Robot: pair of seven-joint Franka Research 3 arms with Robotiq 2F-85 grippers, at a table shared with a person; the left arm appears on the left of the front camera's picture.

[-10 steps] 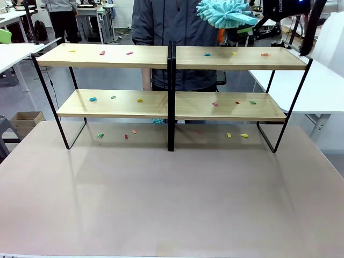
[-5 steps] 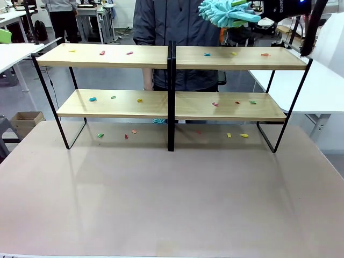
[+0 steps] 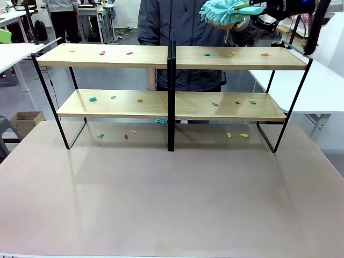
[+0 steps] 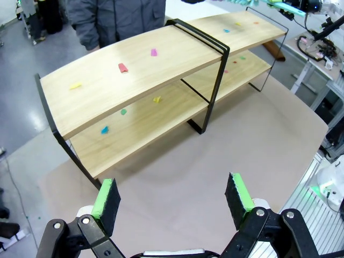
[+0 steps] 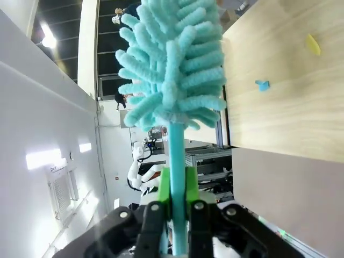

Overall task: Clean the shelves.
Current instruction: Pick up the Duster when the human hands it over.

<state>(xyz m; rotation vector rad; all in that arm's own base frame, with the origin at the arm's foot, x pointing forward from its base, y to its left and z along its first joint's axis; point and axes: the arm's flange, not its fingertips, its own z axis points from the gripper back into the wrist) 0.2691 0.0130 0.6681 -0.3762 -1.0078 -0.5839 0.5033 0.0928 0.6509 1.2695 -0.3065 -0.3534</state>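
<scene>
Pinching the duster (image 3: pixel 223 12) at upper right, the right gripper (image 5: pixel 176 185) is hovering while bits (image 3: pixel 129 53) are dotting all the shelves (image 3: pixel 107 58).

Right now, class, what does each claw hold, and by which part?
The right claw grips the turquoise duster by its thin handle, below the fluffy head. The left claw is open, empty.

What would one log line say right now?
right gripper: shut on teal duster | duster: above upper right of shelves | left gripper: open | coloured scraps: on both tiers
</scene>
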